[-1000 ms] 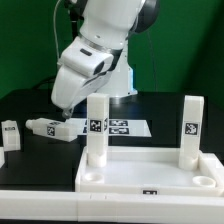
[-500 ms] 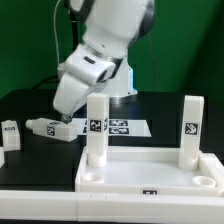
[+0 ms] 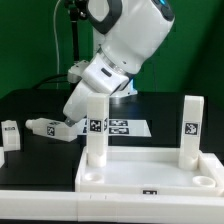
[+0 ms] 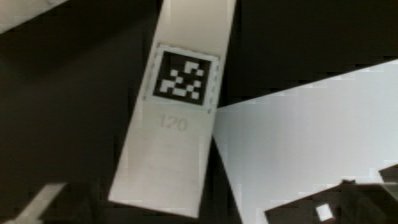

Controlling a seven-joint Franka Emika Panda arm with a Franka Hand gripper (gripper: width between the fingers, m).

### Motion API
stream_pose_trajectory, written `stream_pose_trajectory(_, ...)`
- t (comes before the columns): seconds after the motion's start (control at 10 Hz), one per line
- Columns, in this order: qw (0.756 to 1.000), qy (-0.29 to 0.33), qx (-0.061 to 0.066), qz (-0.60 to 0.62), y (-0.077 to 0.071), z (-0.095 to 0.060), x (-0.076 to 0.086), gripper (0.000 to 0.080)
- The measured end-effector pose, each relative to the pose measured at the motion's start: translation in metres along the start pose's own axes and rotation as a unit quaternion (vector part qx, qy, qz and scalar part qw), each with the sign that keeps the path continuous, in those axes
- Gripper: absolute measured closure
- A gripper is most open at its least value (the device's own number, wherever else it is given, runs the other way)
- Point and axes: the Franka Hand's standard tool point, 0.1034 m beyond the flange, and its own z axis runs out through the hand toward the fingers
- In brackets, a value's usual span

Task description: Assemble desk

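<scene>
Two fingers (image 4: 39,205) of the end effector (image 4: 205,200) are standing spread, straddling a loose leg (image 4: 178,110); that leg is lying flat on the bench (image 3: 30,100) just beside the marker board (image 3: 125,127); the tabletop (image 3: 150,175) is sitting nearer the camera, carrying two upright legs (image 3: 95,128).

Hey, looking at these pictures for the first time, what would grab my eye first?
The big white arm leaning over the black table dominates the exterior view. In front, two legs stand upright in the white tabletop, one towards the exterior view's left, one towards its right. The wrist view is filled by a loose tagged leg lying flat.
</scene>
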Motion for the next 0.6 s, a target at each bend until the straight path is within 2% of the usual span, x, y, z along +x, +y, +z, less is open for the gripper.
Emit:
stream_pose_trajectory(0.3,1.000,0.000,-0.001,-0.002,-0.0005,-0.0005,0.0015,0.0150)
stream_pose_trajectory(0.5,1.000,0.021,-0.020,-0.003,0.0039,0.0037,0.0001,0.0150)
stream_pose_trajectory(0.6,0.999,0.030,-0.024,0.005,0.0053,0.0057,-0.0055,0.0150)
